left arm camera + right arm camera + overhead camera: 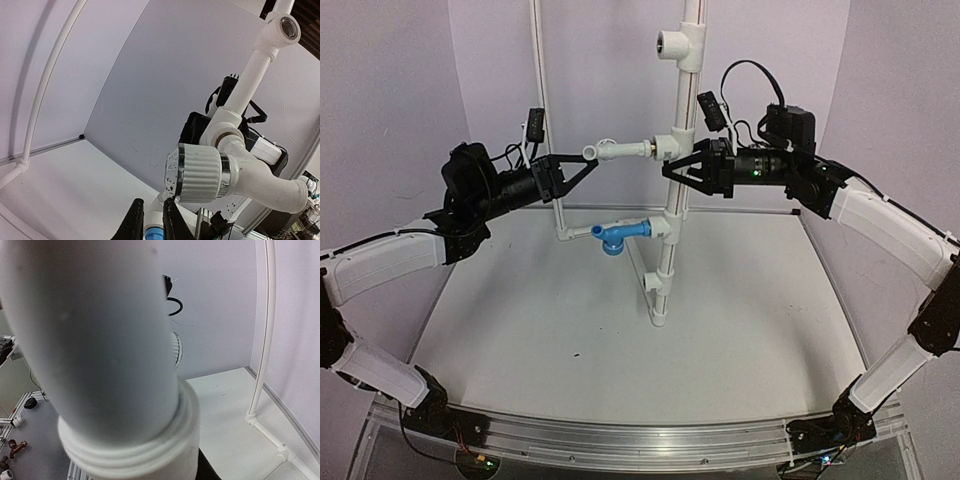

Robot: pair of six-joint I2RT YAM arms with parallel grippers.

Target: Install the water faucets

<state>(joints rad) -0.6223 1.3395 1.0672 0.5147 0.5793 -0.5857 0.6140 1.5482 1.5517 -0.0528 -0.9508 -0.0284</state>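
A white water faucet [615, 150] sticks out leftwards from the middle fitting [667, 147] of the upright white pipe [668, 260]. A blue faucet [618, 236] sticks out of the lower fitting. My left gripper [591, 165] sits just under the white faucet's ribbed spout mouth [199, 172]. Its jaws stand a narrow slit apart with nothing between them, and one fingertip [170, 205] touches the mouth's lower edge. My right gripper [672, 170] is clamped on the upright pipe below the middle fitting. That pipe [95, 340] fills the right wrist view and hides the fingers.
An open T fitting [681, 43] tops the upright pipe and also shows in the left wrist view as the top fitting [280, 27]. A thin white frame pipe [546, 110] stands at the back left. Small loose fittings [14, 447] lie off the table.
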